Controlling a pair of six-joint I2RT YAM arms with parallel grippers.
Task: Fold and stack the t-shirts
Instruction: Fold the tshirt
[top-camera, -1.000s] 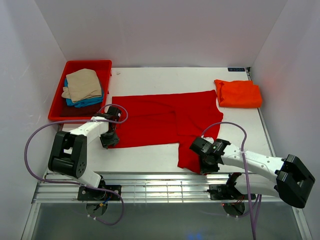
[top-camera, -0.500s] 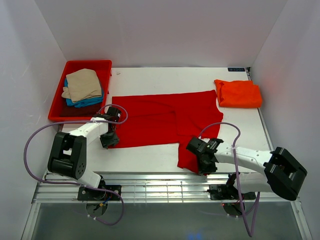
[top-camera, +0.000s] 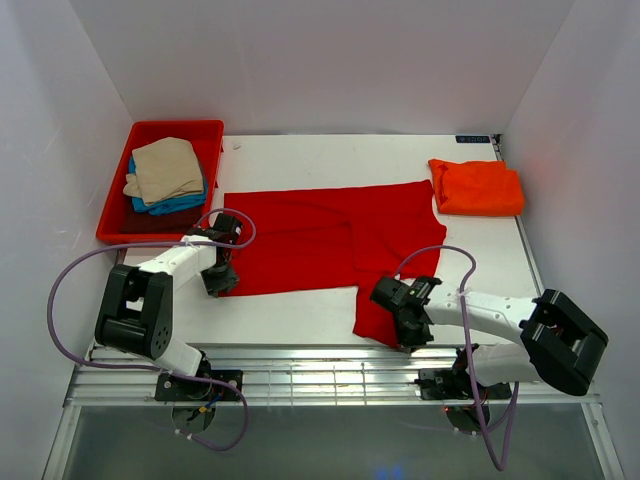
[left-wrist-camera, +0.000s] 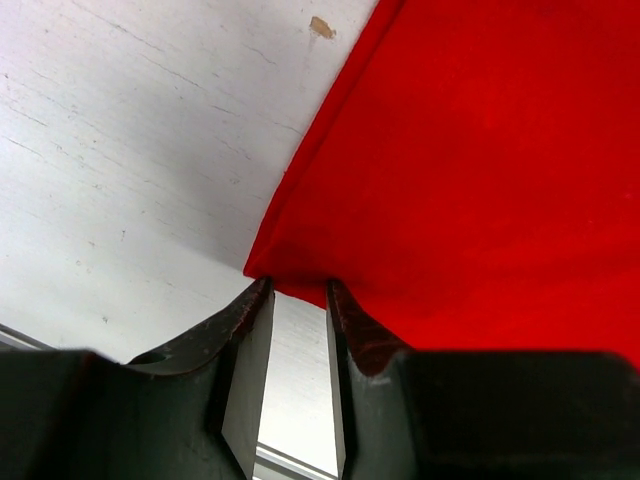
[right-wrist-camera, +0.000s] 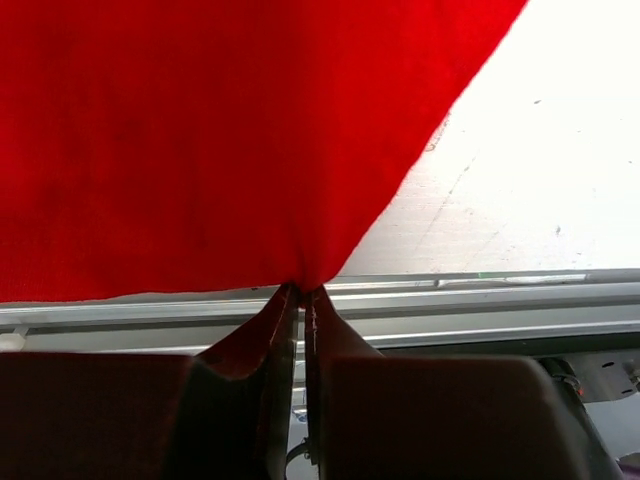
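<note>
A bright red t-shirt (top-camera: 320, 240) lies spread flat across the middle of the table. My left gripper (top-camera: 222, 284) is at its near-left corner. In the left wrist view the left gripper (left-wrist-camera: 298, 285) is open, a gap shows between its fingers, and the corner of the red t-shirt (left-wrist-camera: 480, 170) sits at the tips. My right gripper (top-camera: 405, 335) is at the shirt's near-right flap. In the right wrist view the right gripper (right-wrist-camera: 302, 290) is shut on the hem of the red t-shirt (right-wrist-camera: 220, 130). An orange-red t-shirt (top-camera: 477, 187) lies folded at the back right.
A red plastic tray (top-camera: 112, 215) at the back left holds a beige t-shirt (top-camera: 165, 170) on top of a blue one (top-camera: 185, 204). Metal rails (top-camera: 320, 375) run along the near table edge, just beyond the right gripper. White walls enclose three sides.
My right gripper has come down a little at the near flap and closed on the red shirt's hem. The left gripper's jaws have narrowed a little; the left arm stays put.
</note>
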